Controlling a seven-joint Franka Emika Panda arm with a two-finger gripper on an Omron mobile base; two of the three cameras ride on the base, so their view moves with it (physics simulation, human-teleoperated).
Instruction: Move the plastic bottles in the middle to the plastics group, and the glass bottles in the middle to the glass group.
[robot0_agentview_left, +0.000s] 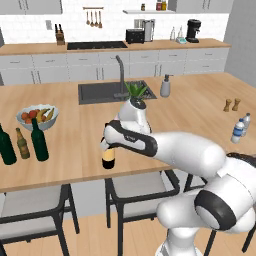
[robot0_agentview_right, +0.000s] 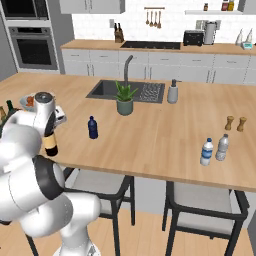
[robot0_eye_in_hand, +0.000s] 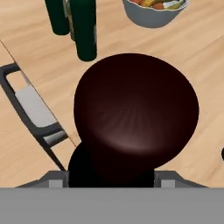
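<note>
My gripper is shut on the upper body of the near-black wine bottle with a cream label, upright by the counter's front edge. From the hand view its dark reddish top looms close. I cannot tell whether its base touches the counter. To its left stand two dark green bottles with a small amber bottle between them. The short dark blue bottle stands mid-counter. Two clear water bottles stand at the far right.
A fruit bowl sits behind the left bottles. The sink, a potted plant and a soap dispenser lie mid-counter. Two wooden shakers stand far right. Chairs are tucked under the front edge.
</note>
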